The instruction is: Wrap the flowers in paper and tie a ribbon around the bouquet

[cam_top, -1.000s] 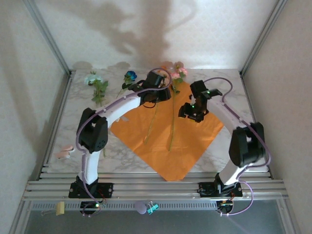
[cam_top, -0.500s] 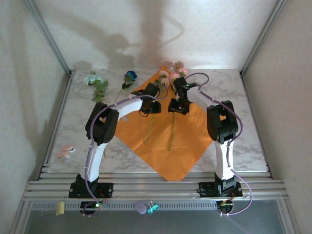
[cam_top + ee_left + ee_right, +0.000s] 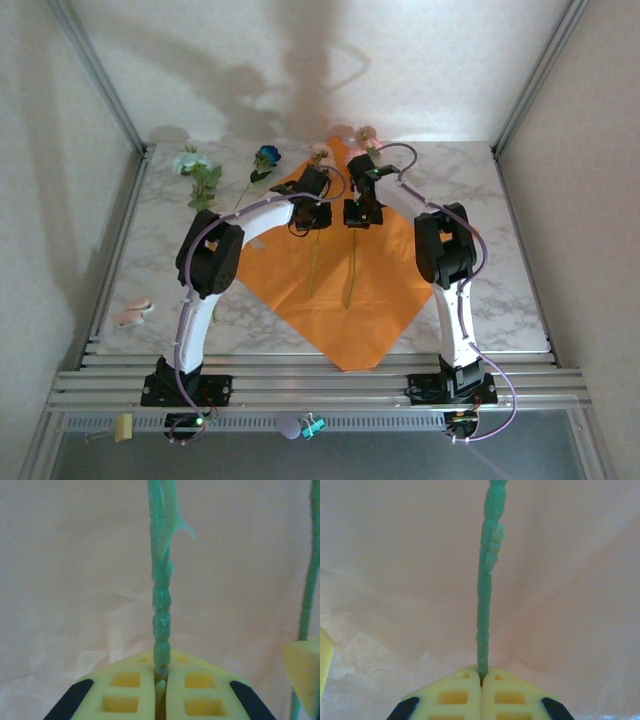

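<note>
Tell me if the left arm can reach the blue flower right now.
Probably, but not freely: the left tool is shut on a stem over the paper. The blue flower lies nearby with nothing between.

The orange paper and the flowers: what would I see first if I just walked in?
A big bright orange paper sheet lies like a diamond on the marble table. On it, the left tool pinches one thin green flower stem and the right tool a second green stem, side by side. A blue bloom lies off the paper, towards the far left.
</note>
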